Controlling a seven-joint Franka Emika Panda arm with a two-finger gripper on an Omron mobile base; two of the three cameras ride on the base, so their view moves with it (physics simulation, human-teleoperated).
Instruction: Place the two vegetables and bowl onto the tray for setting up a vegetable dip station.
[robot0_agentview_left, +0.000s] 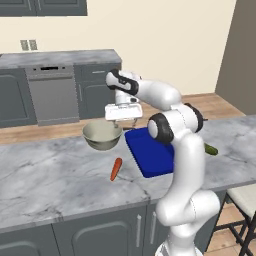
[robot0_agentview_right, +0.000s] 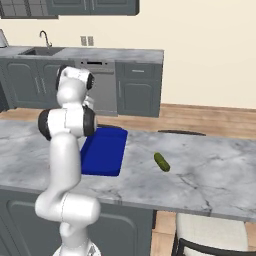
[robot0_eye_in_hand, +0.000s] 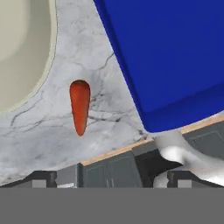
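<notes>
The matte beige-grey bowl (robot0_agentview_left: 102, 136) with its pale inside (robot0_eye_in_hand: 17, 48) stands on the marble counter just left of the deep-blue tray (robot0_agentview_left: 150, 155) (robot0_agentview_right: 105, 150) (robot0_eye_in_hand: 175, 57). In front of the bowl, near the tray's left edge, lies the orange carrot (robot0_agentview_left: 116, 169) (robot0_eye_in_hand: 80, 106). The dark green cucumber (robot0_agentview_left: 210, 149) (robot0_agentview_right: 161, 161) rests on the counter to the right of the tray. My gripper (robot0_agentview_left: 125, 122) (robot0_eye_in_hand: 113, 177) hangs open above the gap between the bowl's right rim and the tray's far corner, fingers wide apart and holding nothing.
The counter's front edge (robot0_eye_in_hand: 113, 153) runs close below the carrot and tray. Behind the island are grey cabinets with a dishwasher (robot0_agentview_left: 52, 95) and a sink (robot0_agentview_right: 42, 49). A stool (robot0_agentview_left: 245, 200) stands at the island's right front.
</notes>
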